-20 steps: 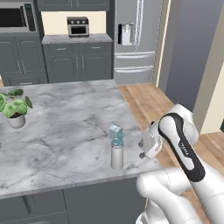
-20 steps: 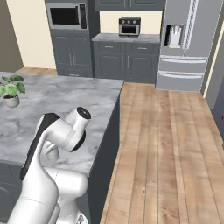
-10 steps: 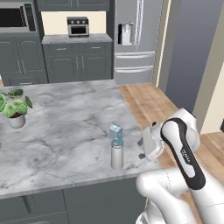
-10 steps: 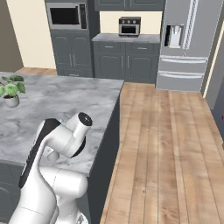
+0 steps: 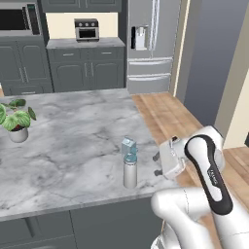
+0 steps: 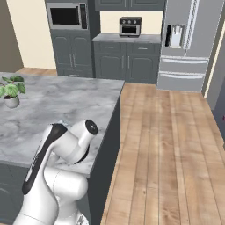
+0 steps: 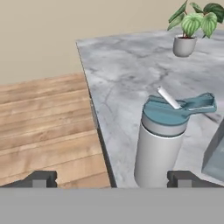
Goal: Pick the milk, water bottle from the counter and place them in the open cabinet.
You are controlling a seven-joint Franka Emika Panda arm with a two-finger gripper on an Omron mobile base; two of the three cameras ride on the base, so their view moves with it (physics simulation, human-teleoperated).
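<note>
Water bottle (image 7: 159, 144) upright near counter (image 5: 73, 141) front edge, close to right corner; milk (image 5: 128, 144) just behind it, gap unclear. Bottle likely rigid, smooth, slippery, tippy; spout up top, so best grip mid-body. Gripper (image 7: 111, 178) level beside bottle, pointing along counter; jaws spread wide, empty, bottle just ahead of tips, not touching.

Your arm rises from the lower right of the left base view, elbow bent, wrist turned toward frame centre. The gripper (image 7: 111, 179) sits low in the hand view, jaws spread wide, fingertips (image 7: 41, 178) apart, nothing clamped.
</note>
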